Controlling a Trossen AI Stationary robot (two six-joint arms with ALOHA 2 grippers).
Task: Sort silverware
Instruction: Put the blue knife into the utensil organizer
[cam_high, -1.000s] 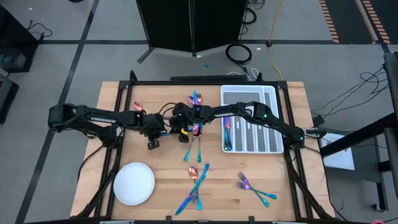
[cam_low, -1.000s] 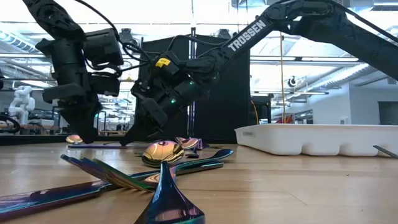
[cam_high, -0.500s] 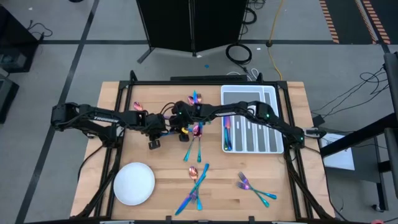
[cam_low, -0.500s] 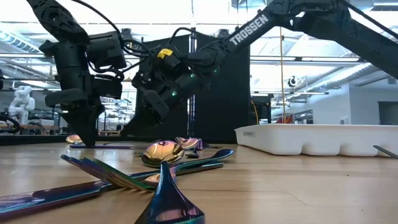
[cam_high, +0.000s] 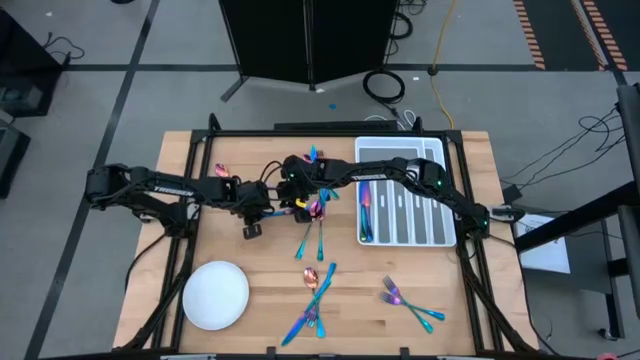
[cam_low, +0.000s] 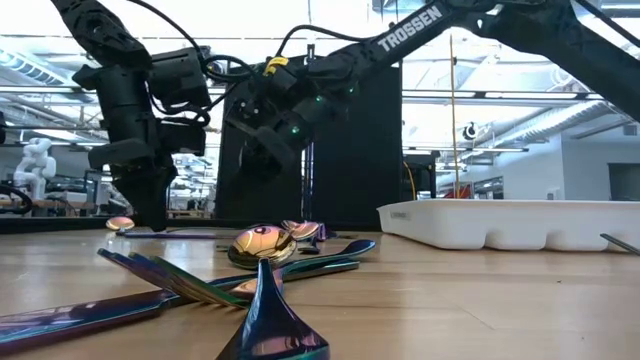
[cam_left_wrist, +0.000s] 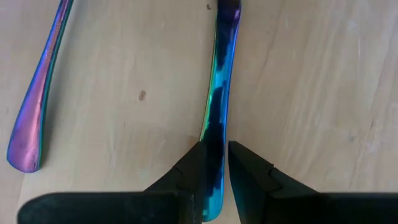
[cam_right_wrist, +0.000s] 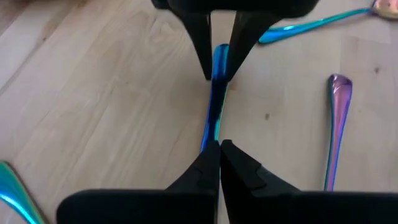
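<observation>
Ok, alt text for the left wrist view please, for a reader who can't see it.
The left claw straddles the handle of a blue-teal iridescent utensil lying on the wooden table, one dark finger on each side. A second, purple-blue utensil handle lies apart from it on the bare wood.

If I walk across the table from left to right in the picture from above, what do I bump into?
round white plate → left gripper → fork and spoon pile → two forks → white divided tray
</observation>
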